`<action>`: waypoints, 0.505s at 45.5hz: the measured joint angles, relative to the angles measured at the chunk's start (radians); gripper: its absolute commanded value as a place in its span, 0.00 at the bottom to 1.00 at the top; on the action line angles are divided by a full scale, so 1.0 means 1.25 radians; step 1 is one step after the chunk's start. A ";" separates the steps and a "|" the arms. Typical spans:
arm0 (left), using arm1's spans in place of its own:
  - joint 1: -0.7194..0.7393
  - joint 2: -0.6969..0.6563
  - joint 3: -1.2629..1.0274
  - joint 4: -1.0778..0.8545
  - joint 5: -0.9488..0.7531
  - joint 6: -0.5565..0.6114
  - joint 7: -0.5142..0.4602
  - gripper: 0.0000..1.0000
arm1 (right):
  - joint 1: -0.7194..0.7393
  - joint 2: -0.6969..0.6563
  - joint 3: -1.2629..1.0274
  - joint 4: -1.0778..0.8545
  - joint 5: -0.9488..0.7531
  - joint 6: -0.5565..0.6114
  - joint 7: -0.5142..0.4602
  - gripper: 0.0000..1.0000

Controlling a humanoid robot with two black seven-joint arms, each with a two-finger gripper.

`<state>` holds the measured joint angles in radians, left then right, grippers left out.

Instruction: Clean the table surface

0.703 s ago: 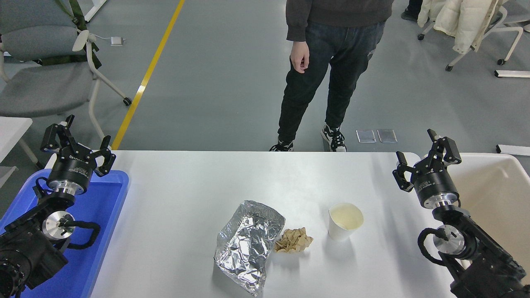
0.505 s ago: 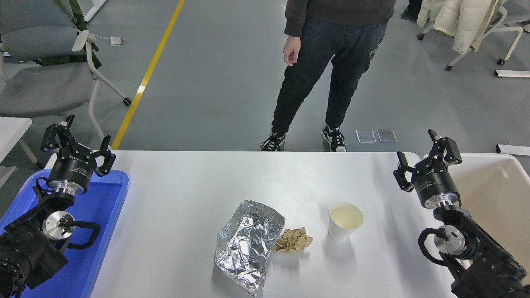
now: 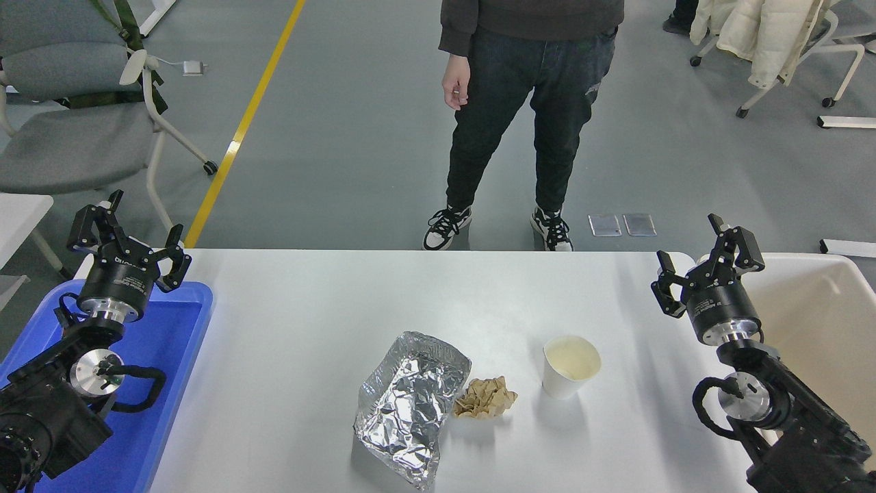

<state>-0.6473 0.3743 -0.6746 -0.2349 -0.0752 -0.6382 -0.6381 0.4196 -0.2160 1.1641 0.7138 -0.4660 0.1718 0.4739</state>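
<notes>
Right gripper [image 3: 703, 267]: we see it spread wide, empty.
Paper cup [image 3: 571, 365]: on the table surface [image 3: 301, 329], down-left of that gripper, probably our nearest pick.
Left gripper [image 3: 126, 241]: parked, spread, farther off.

I see crumpled foil [image 3: 410, 405], brown paper wad [image 3: 485, 398] and white cup [image 3: 571, 365] on the counter [image 3: 308, 329]. Left end effector [image 3: 129, 233] over blue tray [image 3: 164, 383], right end effector [image 3: 705, 257] by cream bin [image 3: 821, 322], both spread, empty.

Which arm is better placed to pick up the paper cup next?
The right gripper, probably. It hangs open over the table surface on the same side as the paper cup, beside the cream bin. The left gripper is parked over the blue tray, beyond the foil tray.
</notes>
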 measured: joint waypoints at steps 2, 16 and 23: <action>0.000 0.000 0.000 0.000 0.000 0.000 0.000 1.00 | 0.000 0.000 0.000 0.000 0.000 0.000 0.000 1.00; 0.000 0.000 0.000 0.000 0.000 0.000 0.000 1.00 | 0.002 -0.007 0.002 0.002 0.000 0.002 0.000 1.00; 0.000 0.000 0.000 0.000 0.000 0.000 0.000 1.00 | 0.005 -0.010 0.003 0.002 0.000 0.001 0.000 1.00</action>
<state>-0.6473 0.3743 -0.6749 -0.2347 -0.0752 -0.6381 -0.6381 0.4265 -0.2290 1.1673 0.7158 -0.4661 0.1734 0.4742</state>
